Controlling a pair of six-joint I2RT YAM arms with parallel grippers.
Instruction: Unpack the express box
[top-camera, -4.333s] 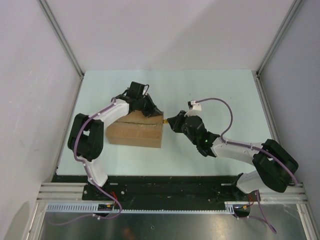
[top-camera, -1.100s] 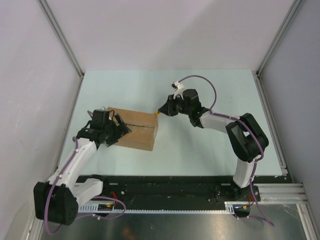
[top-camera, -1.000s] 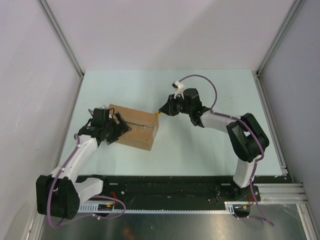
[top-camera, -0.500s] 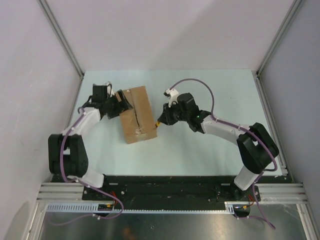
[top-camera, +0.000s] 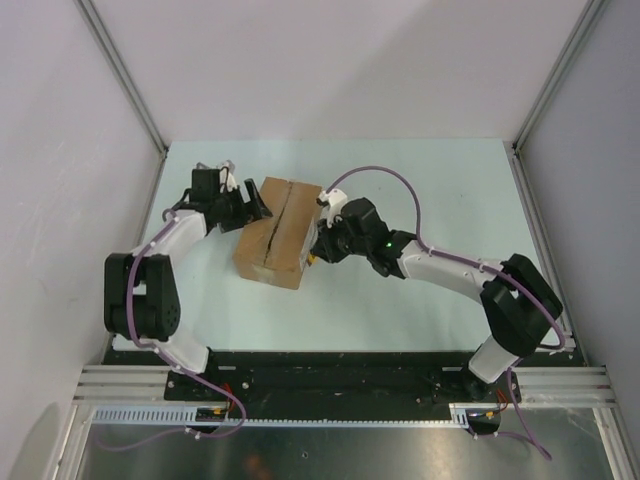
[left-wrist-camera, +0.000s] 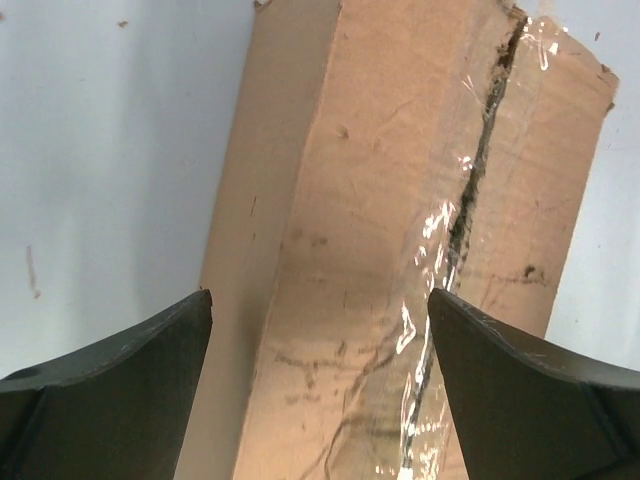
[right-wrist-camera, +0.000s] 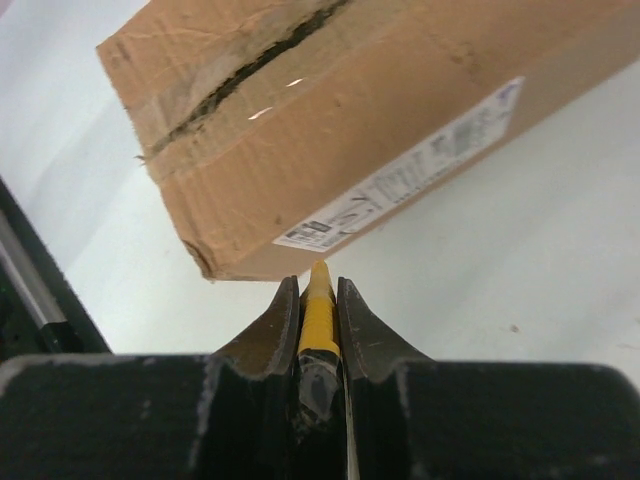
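aiming knife (right-wrist-camera: 319, 320) at box (top-camera: 275, 235) | right tool (right-wrist-camera: 318, 282) clamped on knife, box just ahead (label side) | left tool (left-wrist-camera: 318, 295) wide, empty

One box (top-camera: 278, 232) sits on one table (top-camera: 420, 170). It carries one white label (right-wrist-camera: 400, 185) and one split seam (left-wrist-camera: 470, 190) down its top (a single strip of clear tape (left-wrist-camera: 432, 228) lies along it). There is one yellow knife (right-wrist-camera: 319, 310). Two arms are in sight, the left arm (top-camera: 175, 232) and the right arm (top-camera: 445, 268). That makes two grippers, the left gripper (left-wrist-camera: 318, 298) and the right gripper (right-wrist-camera: 318, 283), each with two fingers (left-wrist-camera: 110, 385).
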